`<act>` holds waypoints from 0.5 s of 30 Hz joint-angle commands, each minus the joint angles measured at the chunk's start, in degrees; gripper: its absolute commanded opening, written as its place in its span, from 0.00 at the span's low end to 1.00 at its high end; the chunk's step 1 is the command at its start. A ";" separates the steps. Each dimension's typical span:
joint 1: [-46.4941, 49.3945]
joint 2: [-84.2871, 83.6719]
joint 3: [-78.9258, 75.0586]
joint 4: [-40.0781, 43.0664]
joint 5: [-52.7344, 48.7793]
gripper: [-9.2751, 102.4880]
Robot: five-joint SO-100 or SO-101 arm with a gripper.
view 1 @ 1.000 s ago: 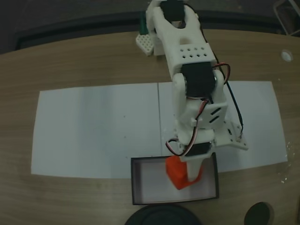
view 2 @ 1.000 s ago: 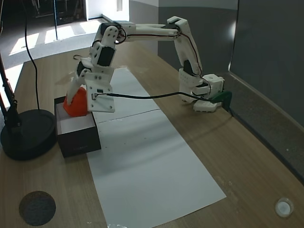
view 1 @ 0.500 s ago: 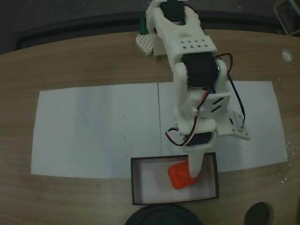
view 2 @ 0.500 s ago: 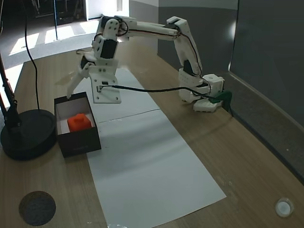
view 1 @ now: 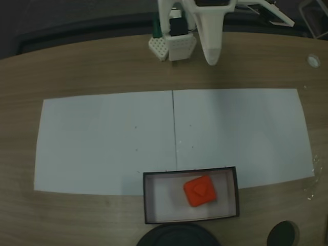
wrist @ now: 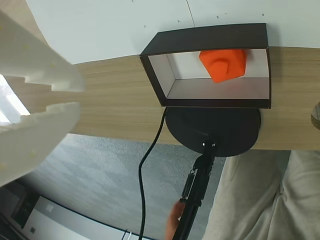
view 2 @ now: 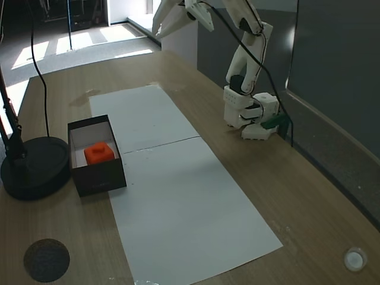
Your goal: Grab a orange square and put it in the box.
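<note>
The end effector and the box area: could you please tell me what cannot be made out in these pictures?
- End effector: whether it is open or shut; cut by the top edge in a fixed view, blurred at the left edge of the wrist view.
- Orange square: its underside, against the box floor.
- Round black base: cut off by the bottom edge in a fixed view.

The orange square (view 1: 200, 190) lies inside the box (view 1: 148, 201), right of its middle in a fixed view from above. The box sits on the desk (view 1: 92, 66), its far edge on the near edge of two paper sheets (view 1: 107, 138) laid side by side. A round stand base (view 2: 32, 169) touches the box on the side away from the arm's base (view 2: 246, 113), which stands across the sheets at the desk's far edge. The tool (view 2: 172, 18) hangs high above the desk, well apart from the box.
</note>
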 commanded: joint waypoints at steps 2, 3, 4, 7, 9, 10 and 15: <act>-0.26 21.45 17.05 -0.88 0.18 0.08; -0.18 25.93 21.71 -1.58 0.18 0.08; 0.00 30.32 26.54 -2.90 0.18 0.08; 0.26 43.15 41.75 -7.38 0.18 0.08; 0.35 50.89 51.86 -10.81 0.18 0.08; 0.35 54.58 56.43 -12.22 0.18 0.08; 0.44 71.19 72.95 -19.86 0.18 0.08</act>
